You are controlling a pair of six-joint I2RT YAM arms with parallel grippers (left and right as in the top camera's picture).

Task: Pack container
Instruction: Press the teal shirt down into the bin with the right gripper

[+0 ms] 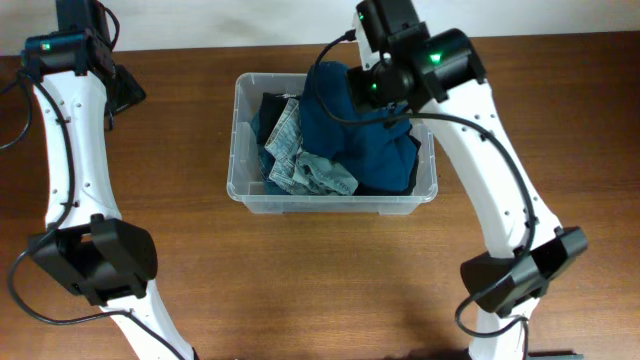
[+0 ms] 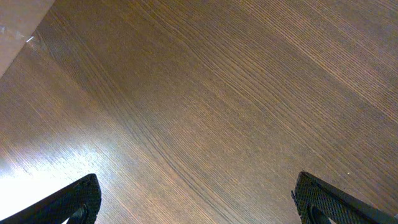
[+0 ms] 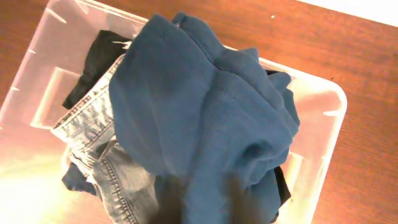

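Since the container (image 1: 330, 206) sits under my right claw (image 1: 372, 92), that one is nearer; its grip I cannot tell; left claw (image 2: 196, 199) gapes.

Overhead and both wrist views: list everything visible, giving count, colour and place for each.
container: one, clear plastic, middle of the table towards its far edge
blue garment: one, dark blue, heaped in the container's right half, bulging above the rim
jeans: one, light faded denim, crumpled in the container's left half
black garment: at least one, black, along the container's far-left side, partly buried
table: one, brown wood grain, under everything
arms: two, white with black joints, left and right of the container
left end effector: black, open, over bare table
right end effector: black, over the blue garment, fingers hidden
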